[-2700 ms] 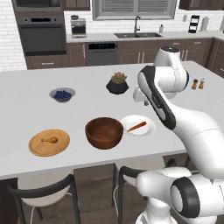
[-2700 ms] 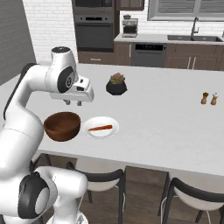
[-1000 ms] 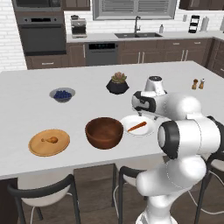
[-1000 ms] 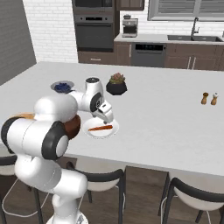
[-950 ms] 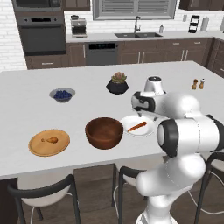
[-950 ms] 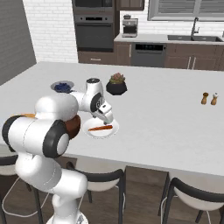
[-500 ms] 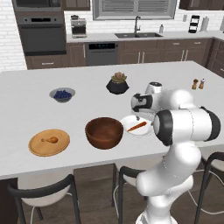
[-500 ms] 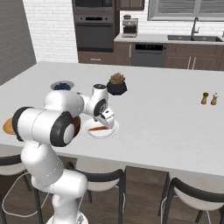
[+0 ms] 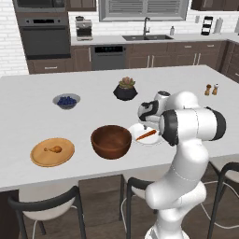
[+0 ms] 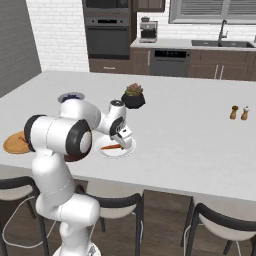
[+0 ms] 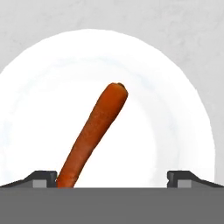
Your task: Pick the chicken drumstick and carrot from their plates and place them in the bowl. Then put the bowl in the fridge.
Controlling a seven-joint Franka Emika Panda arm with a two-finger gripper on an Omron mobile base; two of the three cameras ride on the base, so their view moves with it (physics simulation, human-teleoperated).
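**Gripper over carrot, offset to one tip**

Hand view: the gripper (image 11: 112, 178) hangs just above the white plate (image 11: 39, 87), fingers spread wide apart, nothing held. The carrot (image 11: 93, 131) lies flat on that plate. Its long axis runs diagonally across the gap between the tips, not square to it. The near end sits right against one fingertip (image 11: 41, 177); the far end points up toward plate centre. So the carrot is off-centre in the opening, hard over to one side.

Judgement: closing from here likely clips the near end or pushes the carrot away. It needs a wrist roll to put the closing line across the carrot, plus a shift toward its middle, before going down.

Base views: the gripper (image 9: 148, 116) is low over the plate (image 9: 138, 129) on the desk (image 9: 93, 88), carrot (image 9: 146, 135) under it. The bowl (image 9: 111, 141) stands just beside the plate, short carry. The drumstick (image 9: 52, 149) is on the wooden plate (image 9: 39, 158) past the bowl, untouched. Bowl is empty, so nothing placed yet.
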